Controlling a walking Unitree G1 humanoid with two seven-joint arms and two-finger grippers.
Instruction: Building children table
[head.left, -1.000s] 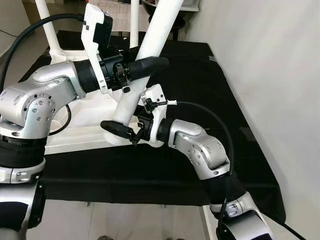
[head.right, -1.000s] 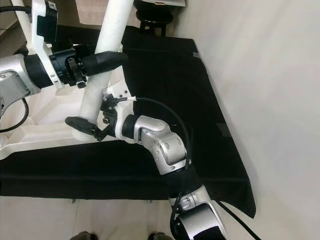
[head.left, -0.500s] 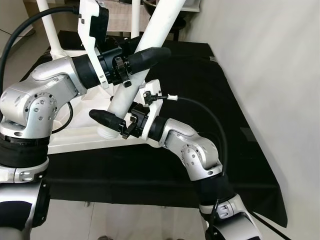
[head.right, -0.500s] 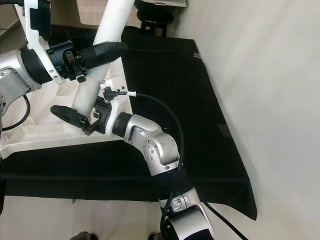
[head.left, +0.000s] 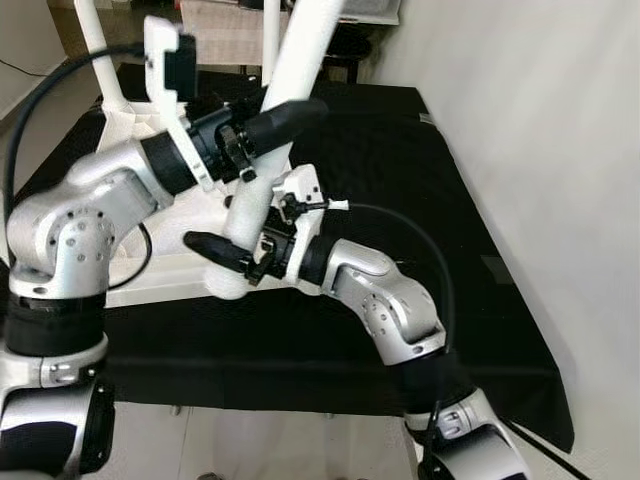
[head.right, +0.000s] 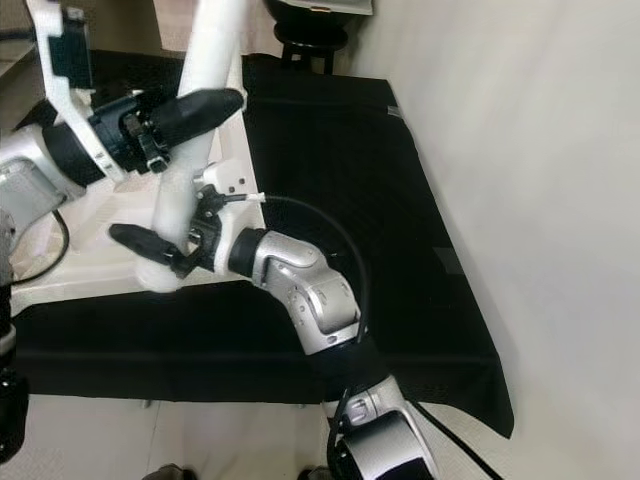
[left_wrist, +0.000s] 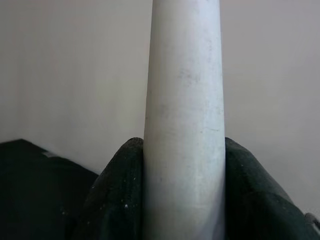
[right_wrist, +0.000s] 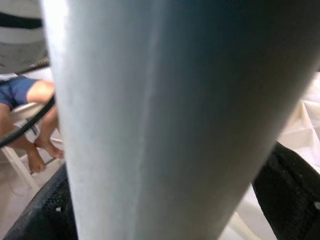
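Black cloth (head.left: 400, 200) covers the surface | upturned white tabletop (head.left: 150, 270) lies at left | white table leg (head.left: 285, 110) leans over it | left gripper (head.left: 275, 115) clamps its middle | right gripper (head.left: 215, 248) grips its near end, seemingly closed on it.

A black cloth (head.left: 400, 200) covers the worktop and spreads out beyond the hands, with a pale wall (head.left: 560, 150) rising along its right edge. A person's bare legs (right_wrist: 35, 125) — in blue shorts, seated on a white chair — show past the right hand, over a light floor (head.right: 150, 440).
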